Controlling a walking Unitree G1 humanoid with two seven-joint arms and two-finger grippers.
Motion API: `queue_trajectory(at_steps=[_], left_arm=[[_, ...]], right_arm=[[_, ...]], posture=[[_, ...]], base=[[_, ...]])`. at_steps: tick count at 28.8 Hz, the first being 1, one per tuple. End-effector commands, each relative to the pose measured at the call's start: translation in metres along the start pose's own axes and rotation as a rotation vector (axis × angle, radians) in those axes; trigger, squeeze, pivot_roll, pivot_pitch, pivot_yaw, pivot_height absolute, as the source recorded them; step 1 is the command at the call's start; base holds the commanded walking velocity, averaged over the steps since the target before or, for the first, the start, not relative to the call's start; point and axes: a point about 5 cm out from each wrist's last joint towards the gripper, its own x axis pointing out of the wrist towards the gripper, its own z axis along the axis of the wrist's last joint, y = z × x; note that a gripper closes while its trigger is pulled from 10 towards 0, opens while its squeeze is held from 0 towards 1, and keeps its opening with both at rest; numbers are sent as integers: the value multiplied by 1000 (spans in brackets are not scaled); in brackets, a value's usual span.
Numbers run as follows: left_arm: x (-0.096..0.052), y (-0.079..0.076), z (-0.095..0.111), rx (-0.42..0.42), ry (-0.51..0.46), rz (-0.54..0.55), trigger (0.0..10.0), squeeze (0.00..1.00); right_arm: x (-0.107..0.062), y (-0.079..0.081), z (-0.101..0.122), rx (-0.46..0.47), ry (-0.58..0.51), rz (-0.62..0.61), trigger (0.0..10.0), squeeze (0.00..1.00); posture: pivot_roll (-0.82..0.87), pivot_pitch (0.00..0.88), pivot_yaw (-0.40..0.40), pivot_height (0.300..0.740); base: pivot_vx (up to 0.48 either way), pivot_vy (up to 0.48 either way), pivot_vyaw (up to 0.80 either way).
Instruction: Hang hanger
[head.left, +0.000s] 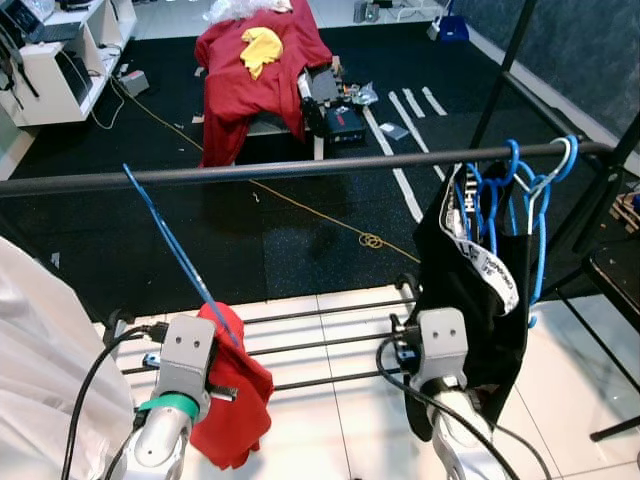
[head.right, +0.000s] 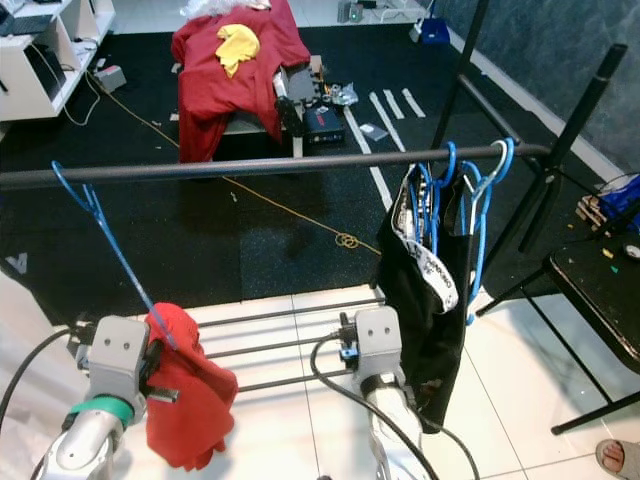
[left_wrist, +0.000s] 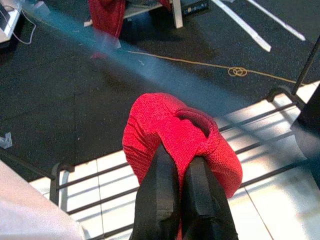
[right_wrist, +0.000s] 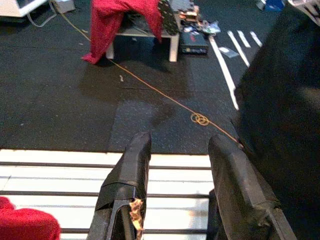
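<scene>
Left gripper, fingers closed, is gripping the red garment on the blue hanger, whose hook is reaching the rail. Seating unconfirmed; release remains. Right gripper is hanging open, empty.

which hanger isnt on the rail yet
The blue hanger with the red garment, held by the left gripper; in the right eye view its hook reaches up across the rail. The other hangers hook over it at the right.
</scene>
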Motion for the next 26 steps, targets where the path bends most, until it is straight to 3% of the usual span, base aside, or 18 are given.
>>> queue_trajectory(at_steps=[1,10,26], left_arm=[[0,3,1,-4,-14,19,10000,0],[-2,4,1,3,-23,39,10000,0],[-2,4,0,11,-25,52,10000,0]], right_arm=[[-3,2,-5,2,16,0,10000,0],[2,5,9,-79,-62,44,10000,0],[3,8,6,-86,-65,51,10000,0]], posture=[[-64,73,81,740],[-54,77,63,740],[-45,81,64,740]], base=[[0,0,0],[0,0,0],[-36,0,0]])
